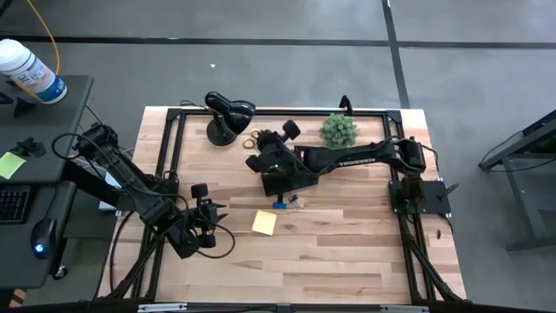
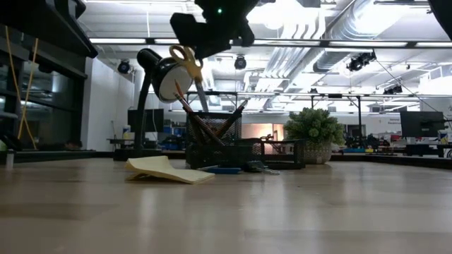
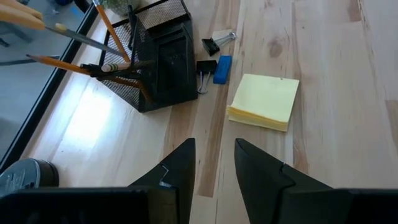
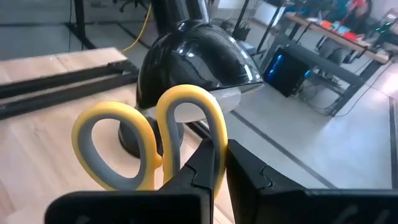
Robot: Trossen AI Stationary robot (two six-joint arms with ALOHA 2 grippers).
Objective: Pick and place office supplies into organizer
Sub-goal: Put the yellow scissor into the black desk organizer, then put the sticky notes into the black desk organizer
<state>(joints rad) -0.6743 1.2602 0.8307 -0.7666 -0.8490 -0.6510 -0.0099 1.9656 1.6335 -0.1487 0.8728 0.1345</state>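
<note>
Near edge of the counter (image 1: 330,261): I keep the left hand (image 1: 205,228) parked here, its fingers (image 3: 180,168) apart and grasping nothing. It points across bare wood toward the sticky-note pad (image 3: 264,101), which lies flat and well short of the organizer (image 3: 163,59).

Middle ground: just beside the organizer's base lie a black clip (image 3: 206,67), a small blue block (image 3: 222,68) and a second clip (image 3: 219,41), all loose on the wood. Pencils (image 3: 115,30) already stand slanted in the organizer's taller cup.

Far side: my right hand (image 1: 265,161) is clenched on the scissors (image 4: 155,146), gripping them by one of the yellow handle loops. In the low view the scissors (image 2: 189,67) hang handles up, blades (image 2: 202,95) pointing down, long axis close to vertical, directly above the organizer (image 2: 226,144) cup. Behind them stands the desk lamp (image 4: 193,62), and the potted plant (image 1: 339,130) sits farther along the back edge.

Governing relation: the cup lies straight below the blade tips, so I judge the next move to be a plain descent, minding the pencils that splay across the opening. For the pad and clips, the left hand is the nearer one.
</note>
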